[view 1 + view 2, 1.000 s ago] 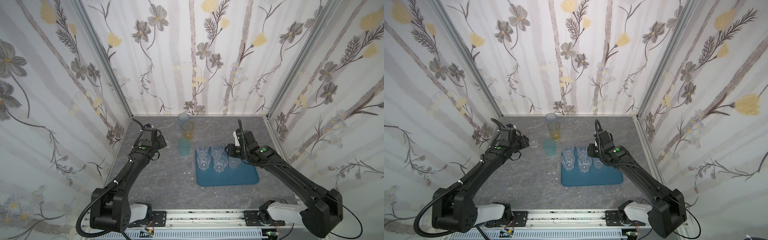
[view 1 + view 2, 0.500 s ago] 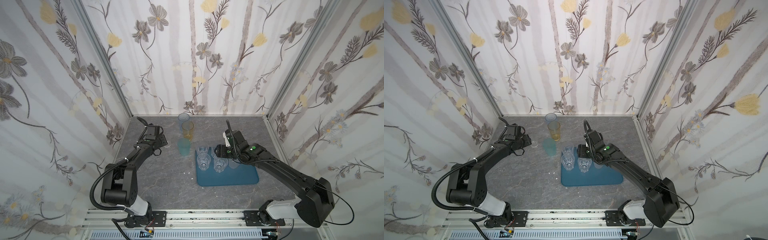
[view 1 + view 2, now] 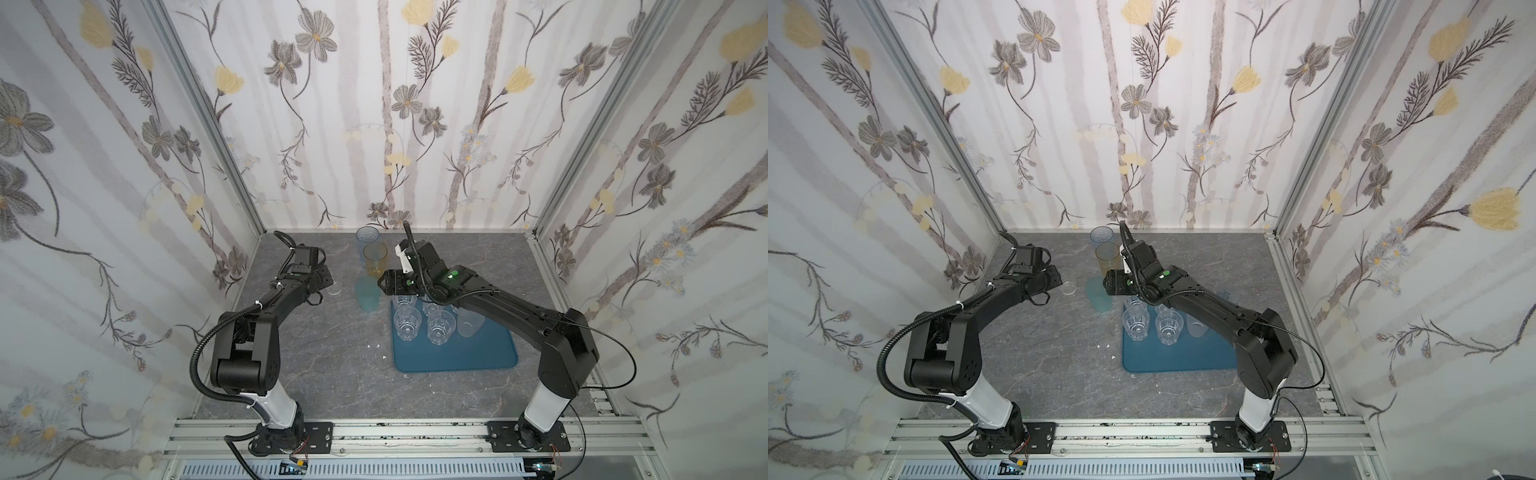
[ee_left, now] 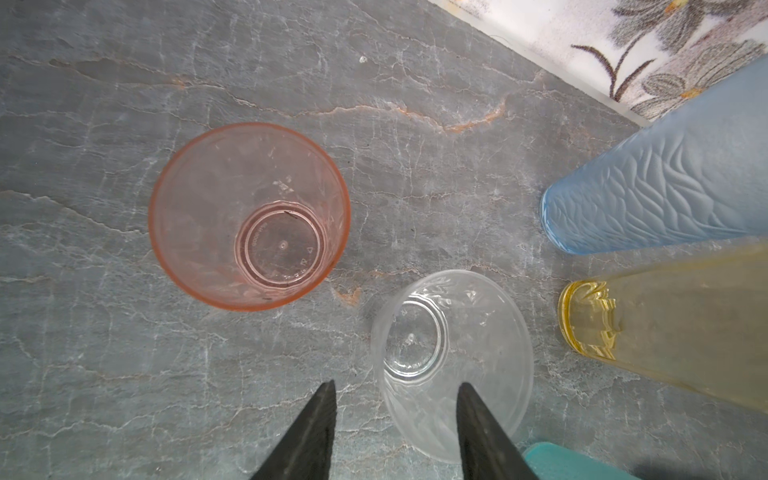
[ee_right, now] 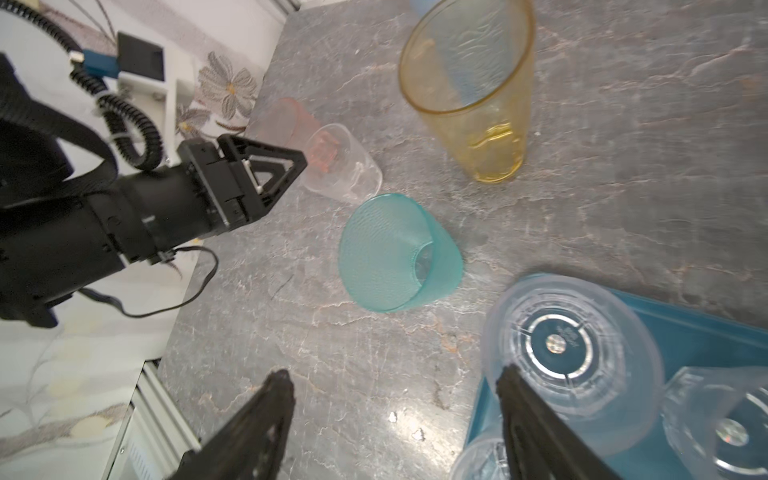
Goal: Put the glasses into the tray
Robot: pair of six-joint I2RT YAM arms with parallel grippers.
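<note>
Since the earlier frame the right pincer has swung across the tray toward the teal glass on the table, jaws wide and empty; advise centring it before closing, with the left pincer hovering part-open, empty, above the clear glass.

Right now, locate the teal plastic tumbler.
In both top views the teal plastic tumbler sits left of the flat blue plastic tray, by its far corner, in front of the amber see-through tumbler.
</note>
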